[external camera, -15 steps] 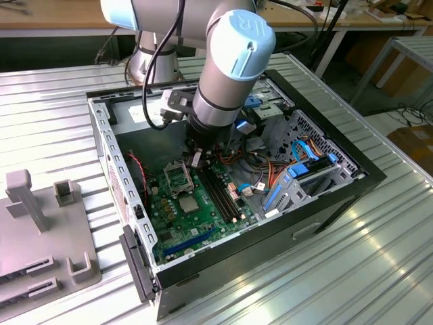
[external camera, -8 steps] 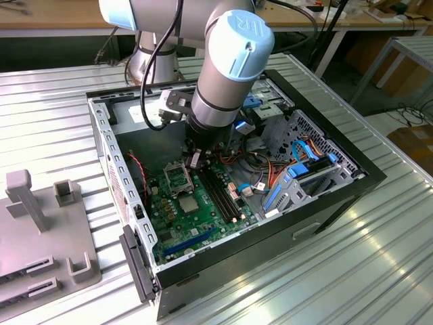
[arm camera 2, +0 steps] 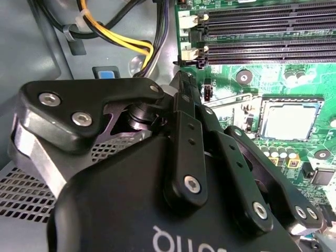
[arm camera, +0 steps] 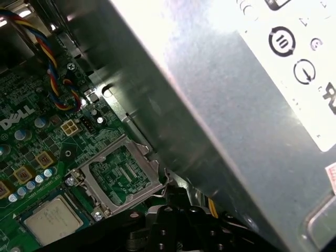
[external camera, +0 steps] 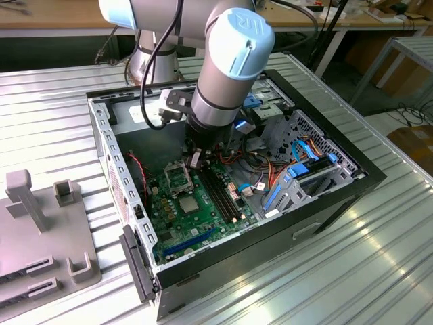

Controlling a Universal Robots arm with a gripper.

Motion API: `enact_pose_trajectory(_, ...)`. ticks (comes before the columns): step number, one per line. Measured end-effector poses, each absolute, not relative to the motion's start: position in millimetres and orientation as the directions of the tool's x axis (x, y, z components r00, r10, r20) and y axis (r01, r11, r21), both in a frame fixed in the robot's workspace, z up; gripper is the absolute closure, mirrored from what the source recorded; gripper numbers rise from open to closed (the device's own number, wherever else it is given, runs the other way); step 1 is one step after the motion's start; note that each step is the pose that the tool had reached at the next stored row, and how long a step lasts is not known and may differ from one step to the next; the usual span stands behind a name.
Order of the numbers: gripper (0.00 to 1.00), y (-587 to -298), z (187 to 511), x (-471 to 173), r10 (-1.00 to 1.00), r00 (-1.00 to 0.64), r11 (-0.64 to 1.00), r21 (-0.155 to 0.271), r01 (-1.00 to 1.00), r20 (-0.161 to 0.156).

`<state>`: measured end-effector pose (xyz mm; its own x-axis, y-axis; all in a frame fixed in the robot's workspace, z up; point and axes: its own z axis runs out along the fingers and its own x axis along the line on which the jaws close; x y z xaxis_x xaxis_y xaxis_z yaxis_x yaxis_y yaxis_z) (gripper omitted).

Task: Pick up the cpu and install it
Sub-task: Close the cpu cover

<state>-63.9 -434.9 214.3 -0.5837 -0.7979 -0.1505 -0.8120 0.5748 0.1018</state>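
The cpu (arm camera 2: pixel 290 119) is a small silver square lying flat in its socket on the green motherboard (external camera: pixel 177 223); it also shows as cpu (arm camera: pixel 52 220) and cpu (external camera: pixel 189 203). The hollow metal socket frame (arm camera: pixel 121 176) stands flipped open beside it. My gripper (external camera: pixel 194 160) hangs over the board at the far side of the socket frame (external camera: pixel 177 179), a short way from the cpu. The gripper (arm camera 2: pixel 181 80) is shut with nothing between its tips, and a thin wire lever (arm camera 2: pixel 231 98) runs next to them. The gripper (arm camera: pixel 170 202) sits close under the case's metal wall.
Long black memory slots (arm camera 2: pixel 262 34) run beside the socket. Yellow and black cables (arm camera 2: pixel 121 37) and a metal power supply box (arm camera: pixel 236 105) crowd the gripper's side. The case walls (external camera: pixel 108 156) enclose the board. Grey fixtures (external camera: pixel 47 223) stand on the ribbed table at the exterior view's left.
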Motion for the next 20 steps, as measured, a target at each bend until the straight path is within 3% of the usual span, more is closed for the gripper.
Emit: enact_pose_trajectory(20,0.89,-434.8,222.0,-64.1,-0.806,-0.581,0.575,0.078,-0.814,-0.117)
